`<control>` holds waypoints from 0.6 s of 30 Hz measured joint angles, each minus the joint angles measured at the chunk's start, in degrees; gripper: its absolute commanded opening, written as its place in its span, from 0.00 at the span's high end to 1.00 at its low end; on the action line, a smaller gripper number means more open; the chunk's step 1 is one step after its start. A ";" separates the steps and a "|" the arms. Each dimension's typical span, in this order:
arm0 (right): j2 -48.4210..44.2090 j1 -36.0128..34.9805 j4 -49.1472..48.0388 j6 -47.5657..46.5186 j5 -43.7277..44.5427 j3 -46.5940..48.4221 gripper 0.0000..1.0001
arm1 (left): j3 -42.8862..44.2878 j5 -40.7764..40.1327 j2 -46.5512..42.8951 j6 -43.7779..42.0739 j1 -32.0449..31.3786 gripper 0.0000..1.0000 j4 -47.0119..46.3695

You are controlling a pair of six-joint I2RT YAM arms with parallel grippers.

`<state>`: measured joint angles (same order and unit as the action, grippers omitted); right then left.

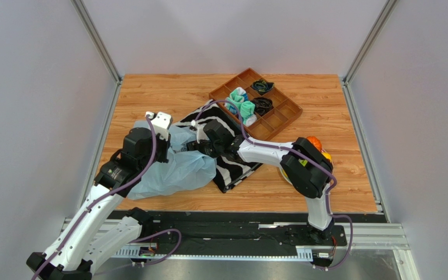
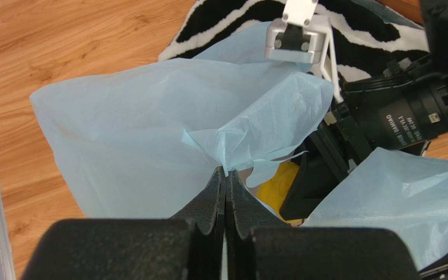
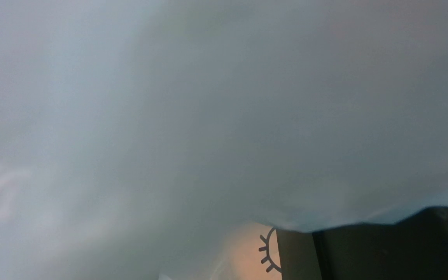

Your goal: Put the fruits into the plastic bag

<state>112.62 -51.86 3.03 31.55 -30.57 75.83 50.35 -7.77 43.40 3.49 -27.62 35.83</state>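
The wooden counter (image 1: 150, 93) carries a light-blue bag (image 1: 176, 169) at the left, lying partly over a zebra cloth (image 1: 238, 166). A brown tray (image 1: 276, 116) sits behind, with socks (image 1: 241, 106) in it. The left gripper (image 2: 226, 179) is pinched together on the bag's rim, lifting the mouth. The right gripper (image 1: 204, 147) reaches into that mouth; whether its jaws grip anything cannot be told. A yellow fruit (image 2: 276, 186) shows inside the bag beside it. An orange fruit (image 1: 314, 142) sits at the right, behind the right arm.
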 measured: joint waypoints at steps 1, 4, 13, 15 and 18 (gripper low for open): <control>0.57 -0.15 0.17 -0.02 -0.02 0.04 0.63 | 0.00 0.00 0.02 0.00 0.00 1.00 0.00; 1.75 -0.55 1.05 -0.09 -0.11 0.59 0.57 | 0.00 0.02 0.11 0.00 0.00 1.00 0.00; 3.45 -2.34 2.67 -1.73 0.07 5.35 0.20 | 0.00 0.02 0.22 0.00 0.00 1.00 0.00; 3.45 -2.67 3.13 -2.29 0.15 5.44 0.18 | 0.00 0.04 0.22 0.00 0.00 1.00 0.00; 3.45 -2.95 4.22 -2.91 0.39 5.44 0.15 | 0.00 0.04 0.22 0.00 0.00 1.00 0.00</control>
<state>116.07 -54.81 7.25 28.64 -30.17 81.28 50.35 -7.73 43.62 3.49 -27.62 35.83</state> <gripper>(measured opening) 0.836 0.007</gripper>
